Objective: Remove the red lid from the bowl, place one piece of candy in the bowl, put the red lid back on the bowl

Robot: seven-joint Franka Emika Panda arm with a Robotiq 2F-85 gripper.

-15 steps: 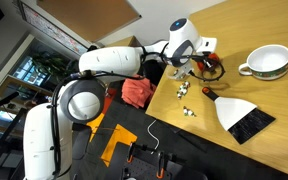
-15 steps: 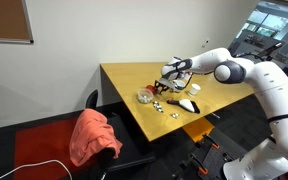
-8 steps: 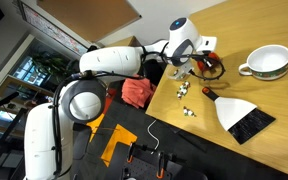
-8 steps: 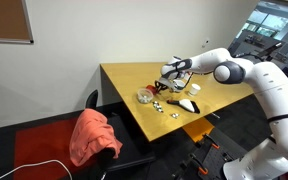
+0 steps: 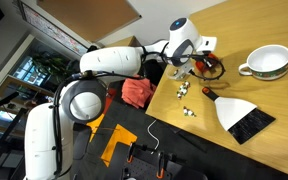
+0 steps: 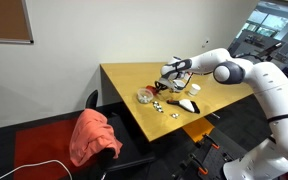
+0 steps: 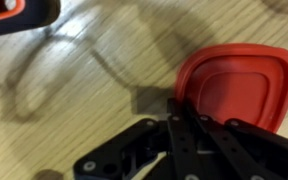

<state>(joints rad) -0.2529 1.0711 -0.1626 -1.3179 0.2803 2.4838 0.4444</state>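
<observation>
In the wrist view the red lid [image 7: 234,85] fills the right side just above the wooden table. My gripper [image 7: 184,112] has its fingers close together at the lid's left edge and looks shut on it. In both exterior views the gripper [image 5: 184,66] [image 6: 169,72] hovers low over the table near its corner. The small clear bowl [image 6: 144,97] stands uncovered near the table edge, left of the gripper. Several small candies [image 5: 185,92] [image 6: 160,104] lie scattered on the table beside it.
A large white bowl with a green band [image 5: 267,62] stands farther along the table. A white dustpan with a dark brush [image 5: 242,115] lies near the front edge. A dark cable loops beside the gripper. An orange cloth [image 6: 92,135] lies on a chair.
</observation>
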